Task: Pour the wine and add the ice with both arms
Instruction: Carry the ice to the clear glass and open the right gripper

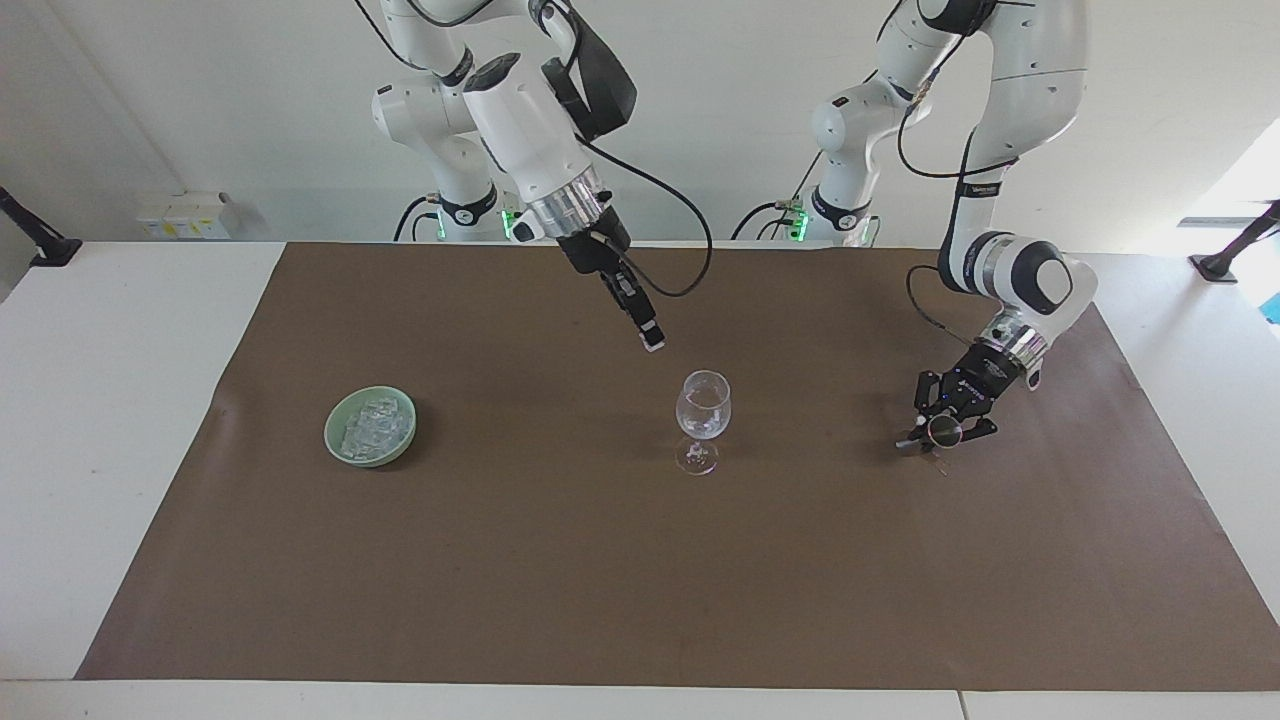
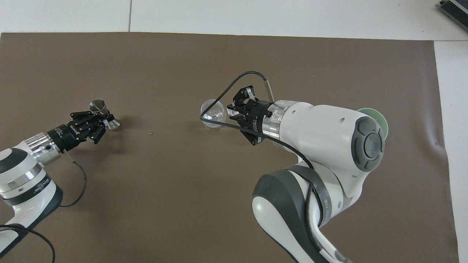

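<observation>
A clear wine glass (image 1: 703, 415) (image 2: 212, 113) stands upright mid-mat. My right gripper (image 1: 650, 336) (image 2: 244, 98) hangs in the air over the mat just beside the glass, shut on a small whitish ice cube (image 1: 654, 345). More ice (image 1: 372, 425) lies heaped in a pale green bowl (image 1: 335, 440) toward the right arm's end; my right arm hides most of that bowl (image 2: 380, 118) from overhead. My left gripper (image 1: 940, 425) (image 2: 103, 119) is low over the mat toward the left arm's end, shut on the waist of a metal jigger (image 1: 936, 432) (image 2: 98, 106), which is tilted on its side.
Brown paper (image 1: 640, 600) covers the white table (image 1: 100, 400). My two white arms with green-lit bases (image 1: 795, 225) stand at the robots' edge. A small pale speck marks the paper near the jigger.
</observation>
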Robot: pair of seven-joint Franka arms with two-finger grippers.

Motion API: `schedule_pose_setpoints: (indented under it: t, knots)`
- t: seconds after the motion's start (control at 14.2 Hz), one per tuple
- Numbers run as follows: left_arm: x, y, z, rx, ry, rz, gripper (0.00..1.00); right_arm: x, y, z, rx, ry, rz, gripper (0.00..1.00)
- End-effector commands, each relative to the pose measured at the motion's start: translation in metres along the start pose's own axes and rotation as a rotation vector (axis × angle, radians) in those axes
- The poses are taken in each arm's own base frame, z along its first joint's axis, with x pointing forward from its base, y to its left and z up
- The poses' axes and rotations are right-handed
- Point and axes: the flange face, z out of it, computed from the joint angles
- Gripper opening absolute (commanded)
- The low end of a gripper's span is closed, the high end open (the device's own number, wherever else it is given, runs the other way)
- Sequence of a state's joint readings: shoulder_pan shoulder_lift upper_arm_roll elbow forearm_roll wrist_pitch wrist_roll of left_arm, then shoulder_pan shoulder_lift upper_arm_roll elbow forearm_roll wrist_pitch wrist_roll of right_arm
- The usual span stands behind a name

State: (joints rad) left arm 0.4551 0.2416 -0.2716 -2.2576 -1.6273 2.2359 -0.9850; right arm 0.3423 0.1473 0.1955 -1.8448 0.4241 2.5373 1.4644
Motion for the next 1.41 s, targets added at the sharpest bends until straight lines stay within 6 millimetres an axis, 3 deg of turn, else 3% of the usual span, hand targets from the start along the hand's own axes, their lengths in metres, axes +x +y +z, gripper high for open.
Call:
schedule_pose_setpoints:
  t: [0.0, 0.28, 0.35, 0.42, 0.56, 0.84, 0.98, 1.05, 1.13, 1.34]
  knots:
    - [0.005, 0.005, 0.0, 0.016, -0.038, 0.024, 0.0, -0.011, 0.001, 0.019, 0.002, -0.013, 0.002, 0.0]
    - [0.01, 0.003, 0.002, 0.01, -0.061, 0.071, 0.0, -0.02, 0.009, 0.037, -0.021, -0.02, -0.041, 0.0]
    - [0.008, 0.002, 0.005, 0.013, -0.074, 0.072, 0.0, -0.019, 0.009, 0.037, -0.022, -0.02, -0.041, 0.06]
    - [0.008, 0.002, 0.005, 0.014, -0.076, 0.074, 0.0, -0.019, 0.009, 0.037, -0.022, -0.02, -0.041, 0.21]
    - [0.007, 0.0, 0.007, 0.016, -0.079, 0.081, 0.0, -0.019, 0.008, 0.036, -0.019, -0.019, -0.042, 0.6]
    - [0.014, 0.0, 0.011, 0.02, -0.075, 0.091, 0.0, -0.021, 0.004, 0.033, -0.01, -0.021, -0.043, 0.65]
    - [0.019, 0.001, 0.011, 0.02, -0.081, 0.096, 0.01, -0.019, 0.002, 0.022, -0.013, -0.004, -0.063, 0.77]
    - [0.018, 0.0, 0.012, 0.024, -0.082, 0.097, 0.45, -0.02, 0.0, 0.009, -0.019, 0.01, -0.084, 0.95]
    - [0.018, 0.0, 0.012, 0.024, -0.082, 0.099, 0.59, -0.019, 0.001, 0.0, -0.04, 0.032, -0.11, 1.0]
    - [0.018, 0.0, 0.012, 0.024, -0.082, 0.099, 0.59, -0.006, 0.006, -0.043, -0.107, 0.133, -0.189, 1.0]
